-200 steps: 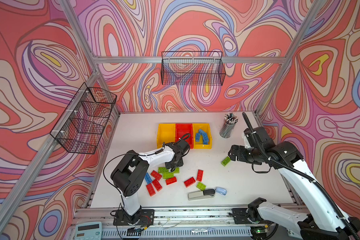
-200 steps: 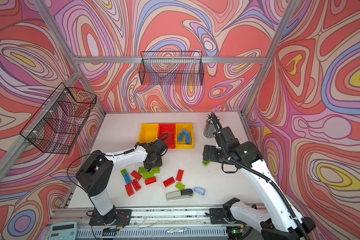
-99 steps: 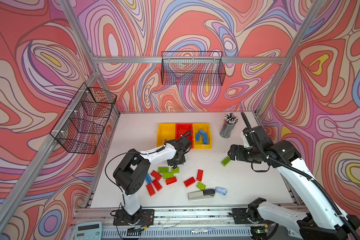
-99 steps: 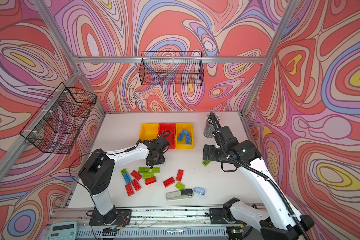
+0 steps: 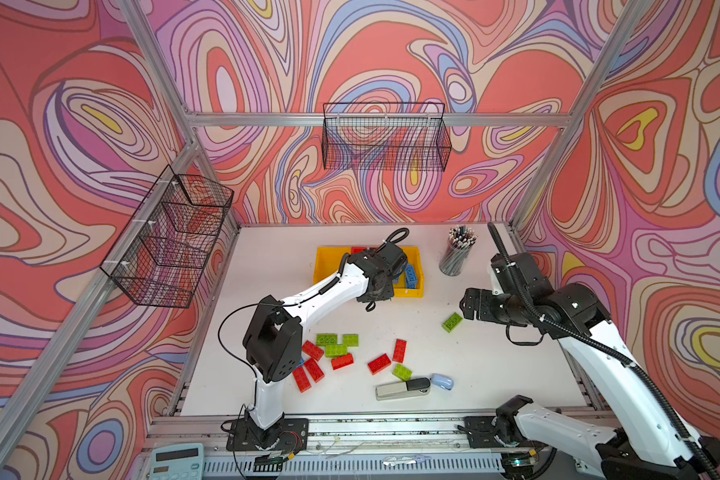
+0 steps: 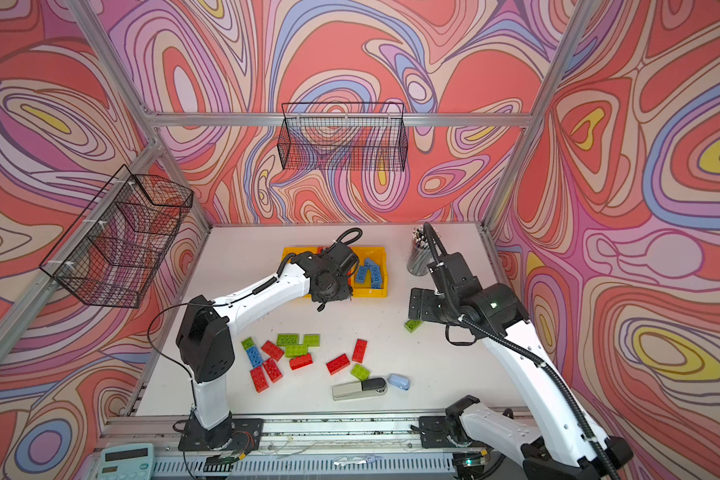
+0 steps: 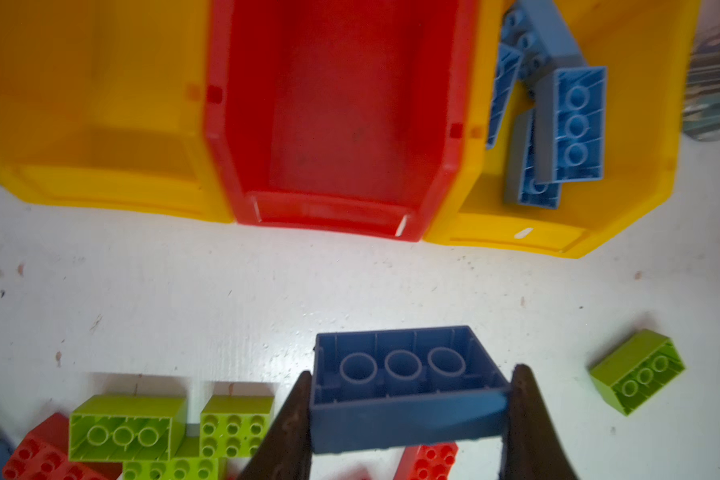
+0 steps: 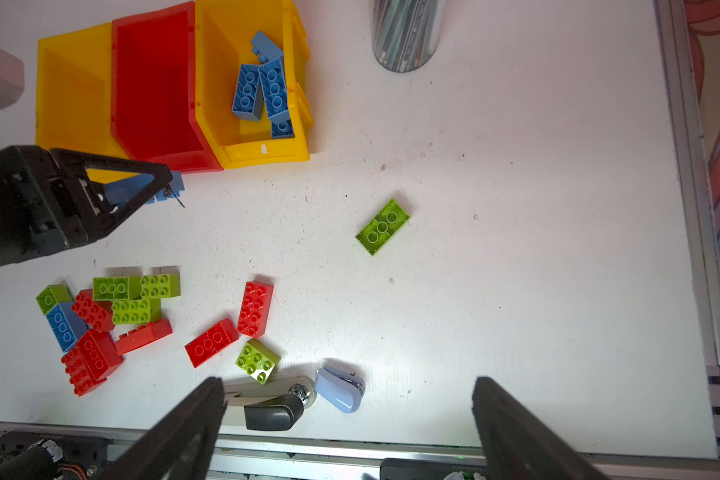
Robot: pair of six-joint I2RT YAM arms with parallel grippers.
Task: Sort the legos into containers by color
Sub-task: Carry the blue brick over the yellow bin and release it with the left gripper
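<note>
Left gripper (image 7: 412,372) closed onto blue brick (image 7: 404,419), lifted away from brick pile (image 5: 333,349), moved toward the bins, red bin (image 7: 329,212) now just ahead of fingertips, pile now behind and below.

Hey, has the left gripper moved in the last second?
Yes. In a top view the left gripper has gone from over the green bricks to the front of the bins, holding a blue brick.

Legos (image 8: 382,226) and containers (image 8: 152,83) are smooth, glossy plastic.
</note>
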